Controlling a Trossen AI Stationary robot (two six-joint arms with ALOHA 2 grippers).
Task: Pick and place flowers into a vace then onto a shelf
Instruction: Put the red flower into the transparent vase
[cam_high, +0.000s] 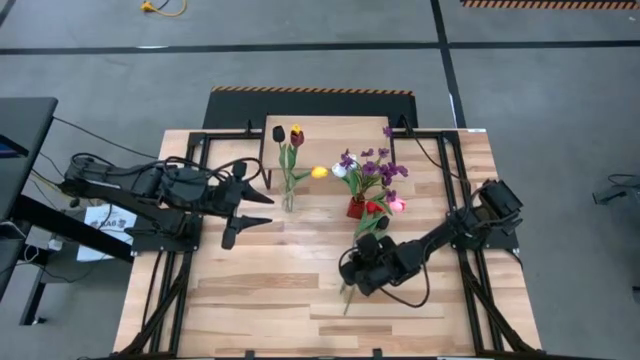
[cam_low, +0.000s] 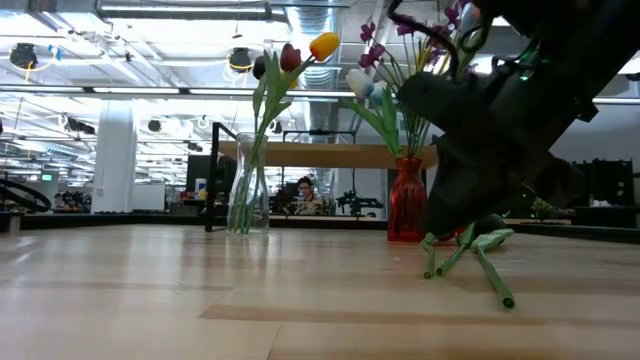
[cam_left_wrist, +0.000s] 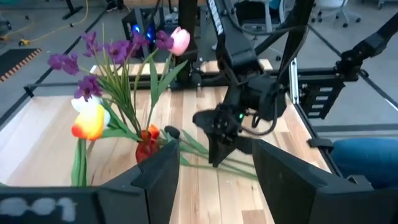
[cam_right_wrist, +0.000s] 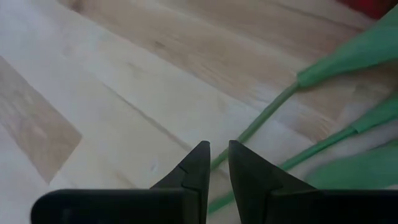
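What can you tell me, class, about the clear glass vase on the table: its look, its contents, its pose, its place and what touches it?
The clear glass vase stands upright on the light-wood table, left of the red vase. It is narrow at the neck and wider below. It holds leafy green stems topped by dark, red and yellow tulips, the yellow one leaning toward the red vase. The part-open left gripper is held high above the table, well clear of it. Only the table and stems touch it.

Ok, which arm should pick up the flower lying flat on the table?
The right. Its hand hovers directly over the loose green stem on the tabletop, fingers narrowly parted. The left hand waits part open high above the table, farther away.
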